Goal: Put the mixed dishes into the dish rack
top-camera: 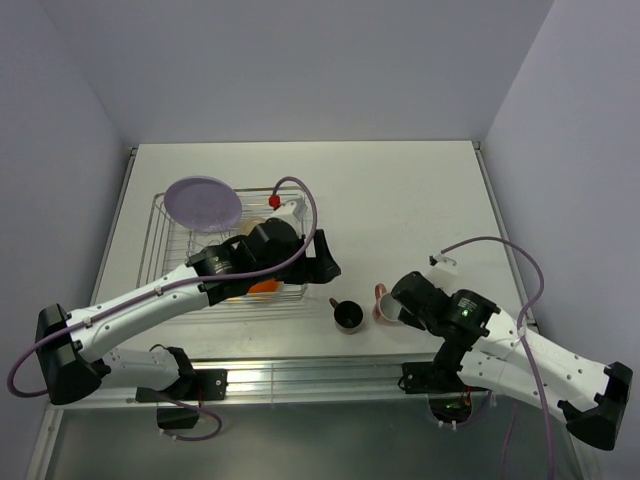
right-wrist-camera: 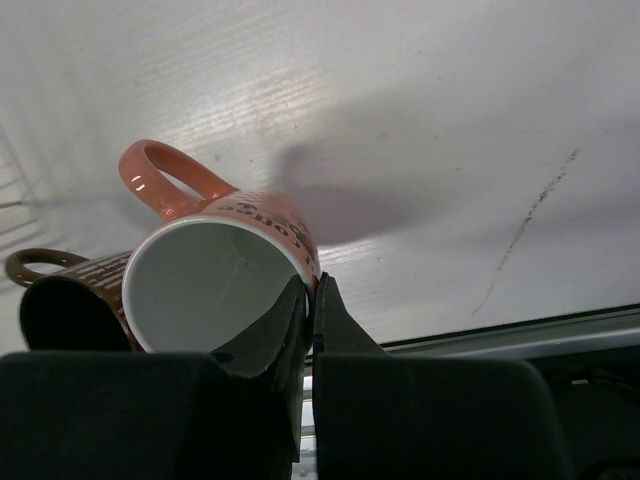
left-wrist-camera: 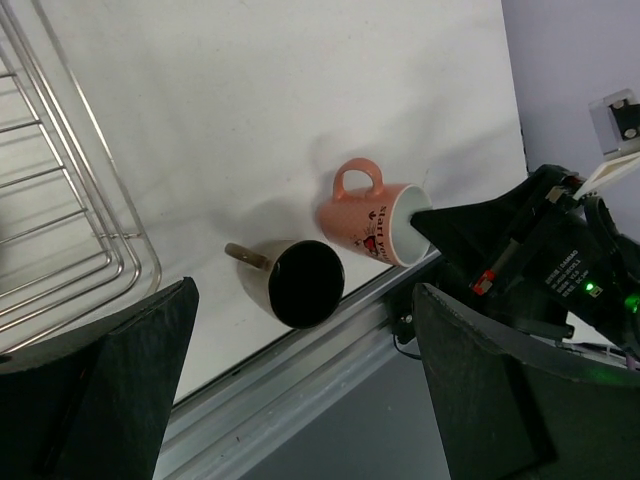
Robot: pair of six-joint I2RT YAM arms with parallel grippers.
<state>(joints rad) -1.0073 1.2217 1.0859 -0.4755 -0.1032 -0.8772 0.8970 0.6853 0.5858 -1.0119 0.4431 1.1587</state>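
Note:
My right gripper [right-wrist-camera: 313, 290] is shut on the rim of the small pink cup [right-wrist-camera: 215, 265], one finger inside it and one outside. The pink cup [top-camera: 384, 303] is tilted near the table's front edge, close beside the small dark cup [top-camera: 348, 316]. Both cups show in the left wrist view, pink [left-wrist-camera: 372, 224] and dark [left-wrist-camera: 297, 281]. My left gripper [top-camera: 322, 262] is open and empty, at the right side of the dish rack [top-camera: 170, 232]. The lilac plate [top-camera: 203, 203] stands in the rack. An orange bowl [top-camera: 264, 287] and a beige bowl [top-camera: 250, 226] show partly under my left arm.
A metal rail [top-camera: 300, 375] runs along the table's front edge just below the cups. The rack's wire corner [left-wrist-camera: 110, 255] lies left of the dark cup. White walls close in the table on three sides.

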